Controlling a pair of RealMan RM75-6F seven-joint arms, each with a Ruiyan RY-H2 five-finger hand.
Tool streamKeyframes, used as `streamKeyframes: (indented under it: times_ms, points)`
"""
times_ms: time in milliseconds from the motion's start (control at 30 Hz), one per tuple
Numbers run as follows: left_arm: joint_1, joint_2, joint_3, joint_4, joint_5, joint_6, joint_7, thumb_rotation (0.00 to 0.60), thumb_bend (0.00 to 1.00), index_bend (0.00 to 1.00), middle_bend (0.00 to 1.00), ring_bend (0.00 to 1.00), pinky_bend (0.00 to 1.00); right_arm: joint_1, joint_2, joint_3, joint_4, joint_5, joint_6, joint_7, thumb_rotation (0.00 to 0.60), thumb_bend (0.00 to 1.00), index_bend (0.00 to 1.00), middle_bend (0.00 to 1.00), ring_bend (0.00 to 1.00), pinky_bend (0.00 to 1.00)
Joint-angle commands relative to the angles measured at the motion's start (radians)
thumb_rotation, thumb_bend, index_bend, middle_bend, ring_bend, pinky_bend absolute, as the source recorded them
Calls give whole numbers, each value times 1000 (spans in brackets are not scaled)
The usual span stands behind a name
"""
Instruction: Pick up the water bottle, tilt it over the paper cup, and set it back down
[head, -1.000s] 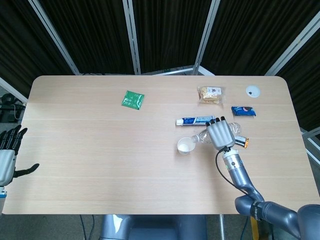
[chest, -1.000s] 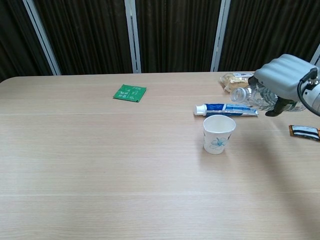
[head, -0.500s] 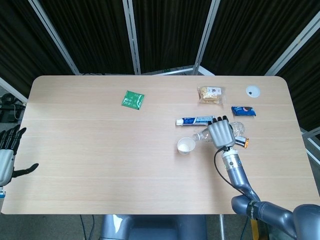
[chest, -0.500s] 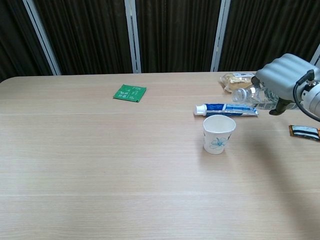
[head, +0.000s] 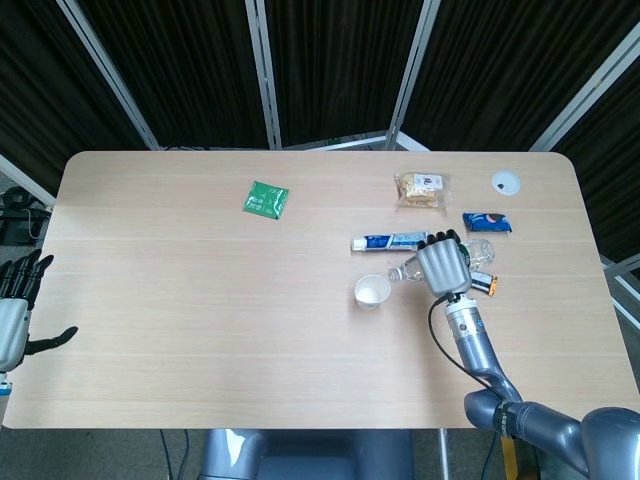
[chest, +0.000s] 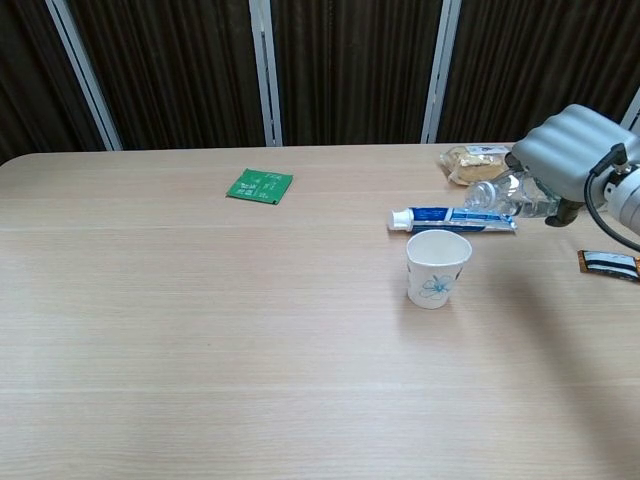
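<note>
My right hand (head: 443, 265) (chest: 567, 153) grips a clear water bottle (chest: 503, 193) (head: 403, 270), held nearly on its side above the table. Its open neck points left toward the white paper cup (head: 372, 291) (chest: 438, 267), staying to the right of the cup's rim and higher than it. Most of the bottle's body is hidden under the fingers. The cup stands upright with a blue flower print. My left hand (head: 14, 308) hangs off the table's left edge with fingers spread and nothing in it.
A toothpaste tube (head: 388, 241) (chest: 452, 218) lies just behind the cup. Around the right hand are a snack bag (head: 420, 189), a blue packet (head: 487, 222), an orange-black bar (chest: 608, 263) and a white lid (head: 505, 181). A green packet (head: 265, 199) lies further left.
The right hand has drawn the bottle slightly to the right and back from the cup, with the neck dipping a little. The left hand has not moved.
</note>
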Motion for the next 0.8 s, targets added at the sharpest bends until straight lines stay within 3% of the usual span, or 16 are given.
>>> streamKeyframes:
  times_ms: [33,800]
  points:
    - [0,0,0,0,0,-1,0,600,0,0,0,0,0,0,-3,0,1,2,1,-6,600,647,496,647,555,463]
    - [0,3,0,-2,-1,0,-3,600,0,0,0,0,0,-5,0,1,-9,-2,12,-10,600,649,497,648,558,465]
